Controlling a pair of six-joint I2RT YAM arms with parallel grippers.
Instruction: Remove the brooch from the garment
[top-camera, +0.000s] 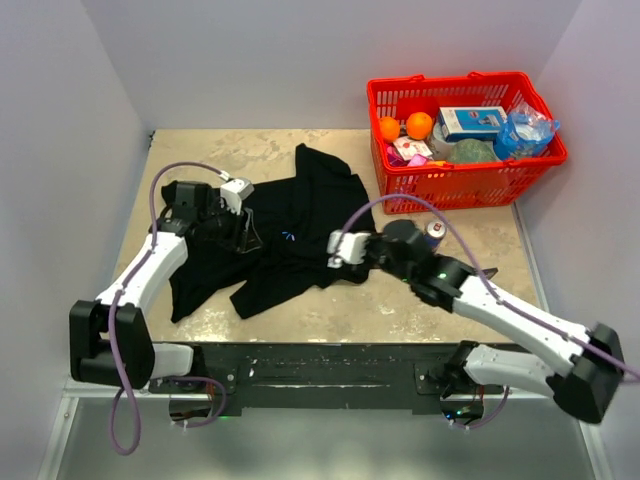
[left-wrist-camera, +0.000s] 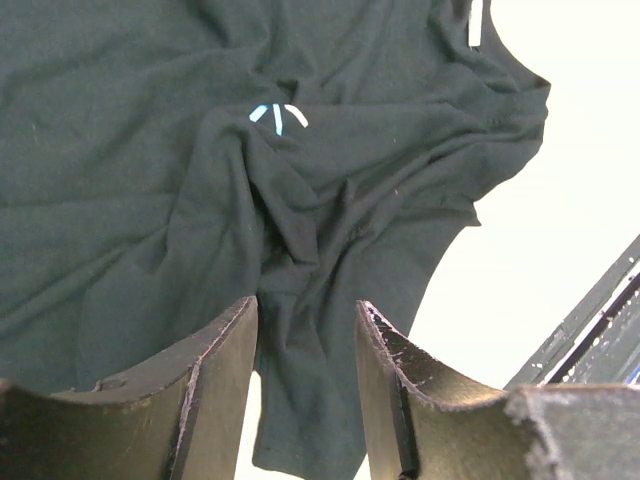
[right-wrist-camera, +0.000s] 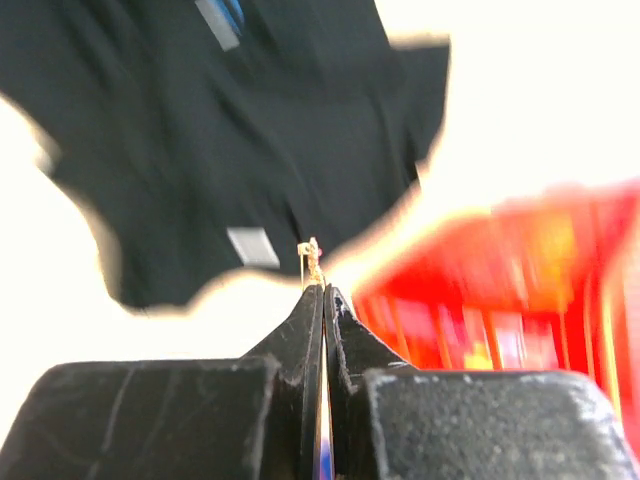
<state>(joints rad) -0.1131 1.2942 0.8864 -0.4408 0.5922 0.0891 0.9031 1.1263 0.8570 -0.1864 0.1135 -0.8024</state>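
The black T-shirt (top-camera: 290, 230) lies crumpled on the table's left half. It fills the left wrist view (left-wrist-camera: 150, 170), with a small blue-white mark (left-wrist-camera: 278, 115) and its white neck label (left-wrist-camera: 475, 22). My left gripper (left-wrist-camera: 305, 320) is open, its jaws empty and clear of the cloth, over the shirt's left part (top-camera: 245, 235). My right gripper (right-wrist-camera: 325, 290) is shut on a tiny gold brooch (right-wrist-camera: 313, 260) that pokes out of its tips, held clear of the shirt (right-wrist-camera: 200, 150). In the top view it sits at the shirt's right edge (top-camera: 335, 250).
A red basket (top-camera: 450, 185) with oranges (top-camera: 419, 124), a box and packets stands at the back right. A small can (top-camera: 435, 232) lies on the table in front of it, close behind my right arm. White walls close in the table on three sides.
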